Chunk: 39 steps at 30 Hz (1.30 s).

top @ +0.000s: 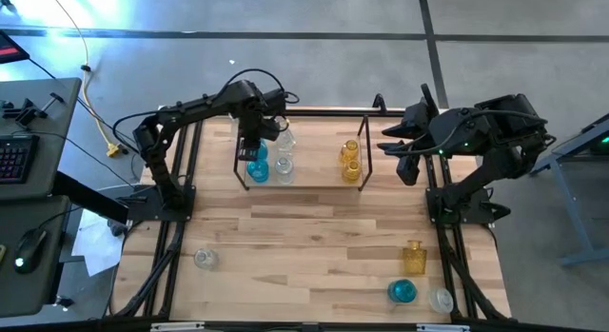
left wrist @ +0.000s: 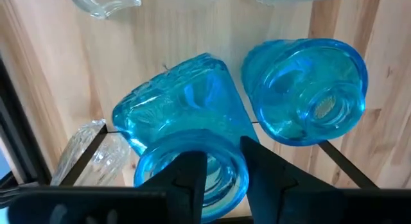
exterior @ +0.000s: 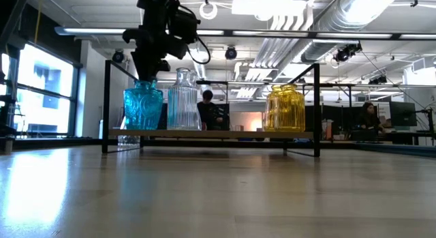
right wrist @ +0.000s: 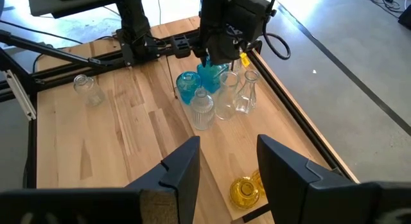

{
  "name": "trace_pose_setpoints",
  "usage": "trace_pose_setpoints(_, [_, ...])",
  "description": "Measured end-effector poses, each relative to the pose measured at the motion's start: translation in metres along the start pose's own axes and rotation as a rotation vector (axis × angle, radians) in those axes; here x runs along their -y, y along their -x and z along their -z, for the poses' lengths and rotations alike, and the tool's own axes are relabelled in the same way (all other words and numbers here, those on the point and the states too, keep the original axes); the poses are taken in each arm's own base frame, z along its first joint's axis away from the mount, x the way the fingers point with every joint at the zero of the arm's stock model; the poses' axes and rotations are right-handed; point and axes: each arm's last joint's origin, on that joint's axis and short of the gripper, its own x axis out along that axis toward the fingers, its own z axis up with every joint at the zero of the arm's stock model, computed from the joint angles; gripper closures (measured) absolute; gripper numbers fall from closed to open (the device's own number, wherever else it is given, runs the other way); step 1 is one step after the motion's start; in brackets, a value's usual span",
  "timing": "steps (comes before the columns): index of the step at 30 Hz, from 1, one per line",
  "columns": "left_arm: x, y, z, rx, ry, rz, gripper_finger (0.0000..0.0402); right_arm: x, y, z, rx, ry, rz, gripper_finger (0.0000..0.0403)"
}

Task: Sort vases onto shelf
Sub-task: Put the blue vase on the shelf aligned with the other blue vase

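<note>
The shelf (top: 319, 172) is a low black-rod rack with a wood floor on the far half of the table. Standing on its floor are a round blue vase (top: 257, 166), three clear vases (top: 284, 166) and two yellow vases (top: 350, 151). My left gripper (top: 250, 142) reaches down into the shelf's left end and is part open around the rim of a second, squarish blue vase (left wrist: 186, 108) just behind the round blue vase (left wrist: 305, 89). My right gripper (top: 392, 149) hovers open beside the shelf's right end and holds nothing. My left gripper straddles the rim of the squarish blue vase's mouth (left wrist: 228, 179) without gripping it, coming from above and pointing down. One finger (left wrist: 191, 179) sits over the mouth opening and the other (left wrist: 266, 176) outside the rim. The vase stays roughly upright; its base is hidden.
A clear vase (top: 205, 259) stands on the near left of the table. An amber vase (top: 413, 257), a blue vase (top: 402, 292) and a clear vase (top: 440, 300) stand near the right corner. A black frame (top: 181, 180) edges the table. People sit far behind (exterior: 206, 105).
</note>
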Motion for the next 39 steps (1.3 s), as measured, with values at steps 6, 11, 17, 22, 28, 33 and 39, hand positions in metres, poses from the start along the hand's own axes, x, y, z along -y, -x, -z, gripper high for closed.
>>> trace_pose_setpoints(6, [0.002, 0.01, 0.004, 0.033, -0.001, -0.058, 0.0296, 0.0, 0.0, 0.0, 0.0, 0.0, 0.0, 0.0267])
trace_pose_setpoints(11, [0.004, 0.018, 0.008, 0.061, 0.006, -0.079, 0.0281, 0.0, 0.0, 0.0, 0.004, -0.002, -0.002, 0.0267])
trace_pose_setpoints(17, [0.005, 0.02, 0.009, 0.064, 0.027, -0.082, 0.0273, -0.001, 0.0, -0.002, 0.015, -0.002, -0.007, 0.0267])
trace_pose_setpoints(22, [0.01, 0.02, 0.007, 0.061, 0.009, -0.081, 0.0272, -0.001, 0.0, -0.002, 0.015, -0.005, -0.007, 0.0267])
trace_pose_setpoints(28, [0.016, 0.028, 0.009, 0.087, 0.002, -0.113, 0.0272, -0.001, 0.0, -0.002, 0.015, -0.005, -0.007, 0.0267])
trace_pose_setpoints(33, [0.019, 0.04, 0.018, 0.137, 0.021, -0.153, 0.0272, -0.001, 0.0, -0.002, 0.015, -0.005, -0.007, 0.0267])
trace_pose_setpoints(39, [0.015, 0.053, 0.026, 0.179, 0.071, -0.28, 0.0272, -0.001, 0.0, -0.002, 0.016, -0.006, -0.008, 0.0267])
